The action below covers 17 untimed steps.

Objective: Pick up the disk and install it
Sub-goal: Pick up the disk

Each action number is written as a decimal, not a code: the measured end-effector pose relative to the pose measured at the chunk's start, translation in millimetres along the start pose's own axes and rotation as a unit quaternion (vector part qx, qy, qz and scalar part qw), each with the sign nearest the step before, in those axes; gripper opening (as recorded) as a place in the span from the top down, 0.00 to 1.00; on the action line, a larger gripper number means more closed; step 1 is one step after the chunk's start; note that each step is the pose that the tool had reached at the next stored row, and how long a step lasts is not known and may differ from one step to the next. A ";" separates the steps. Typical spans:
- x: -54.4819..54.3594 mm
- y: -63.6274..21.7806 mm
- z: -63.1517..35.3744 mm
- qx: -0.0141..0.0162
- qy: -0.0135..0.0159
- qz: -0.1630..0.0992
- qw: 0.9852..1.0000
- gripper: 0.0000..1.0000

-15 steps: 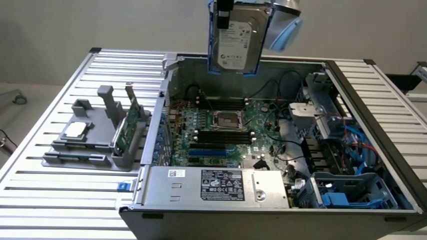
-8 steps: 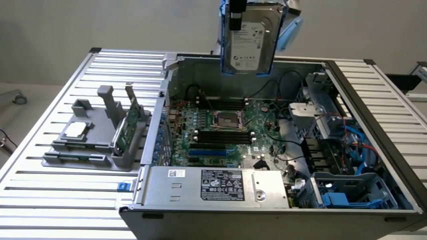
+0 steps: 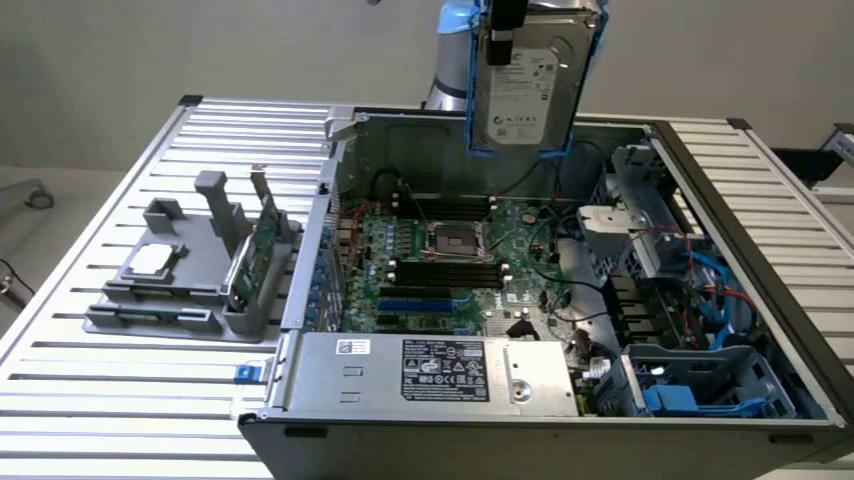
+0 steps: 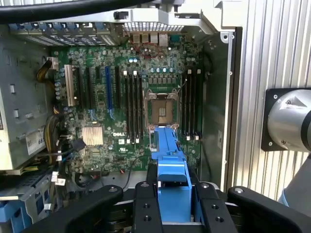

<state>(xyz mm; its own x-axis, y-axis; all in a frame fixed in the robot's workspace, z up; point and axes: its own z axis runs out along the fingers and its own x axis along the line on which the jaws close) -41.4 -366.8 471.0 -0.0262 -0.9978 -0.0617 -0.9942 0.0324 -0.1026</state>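
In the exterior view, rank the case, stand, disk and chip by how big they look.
1. case
2. stand
3. disk; it hangs high, perhaps nearer the camera, so its place against the stand is unsure
4. chip

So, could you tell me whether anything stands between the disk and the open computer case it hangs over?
Nothing visible does. The gripper holds the disk upright in open air above the computer case, which is open on top. Below the disk lies the motherboard.

Exterior high oblique, wrist overhead; shared motherboard [image 3: 454,265] [image 4: 97,111]
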 end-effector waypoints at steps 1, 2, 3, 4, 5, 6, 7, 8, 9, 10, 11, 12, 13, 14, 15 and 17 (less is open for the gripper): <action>1.0 -4.2 0.5 0.000 0.000 0.000 1.000 0.67; 2.0 -8.2 0.9 0.000 0.000 0.000 1.000 0.67; 3.1 -12.2 1.2 0.000 0.001 0.000 1.000 0.67; 4.1 -15.8 1.6 0.000 0.001 0.000 1.000 0.67; 5.2 -19.5 2.0 0.000 0.001 0.000 1.000 0.67; 6.4 -23.1 2.3 0.000 0.001 0.000 1.000 0.67; 7.6 -26.4 2.7 0.000 0.002 0.000 1.000 0.67; 8.7 -29.7 2.9 0.000 0.002 0.000 1.000 0.67; 10.0 -33.1 3.3 0.000 0.002 0.000 1.000 0.67; 11.4 -36.6 3.6 0.000 0.002 0.000 1.000 0.67; 13.3 -40.2 3.9 0.000 0.002 0.000 1.000 0.67; 15.4 -44.2 4.2 0.000 0.002 0.000 1.000 0.67; 17.5 -48.2 4.4 0.000 0.002 0.000 1.000 0.67; 19.7 -51.9 4.7 0.000 0.002 0.000 1.000 0.67; 22.4 -55.7 4.9 0.000 0.002 0.000 1.000 0.67; 27.1 -62.0 5.3 -0.002 0.002 0.000 1.000 0.67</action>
<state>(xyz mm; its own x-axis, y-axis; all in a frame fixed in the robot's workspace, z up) 20.1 -395.6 470.5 -0.0264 -0.9980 -0.0572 -0.9945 0.0320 -0.0994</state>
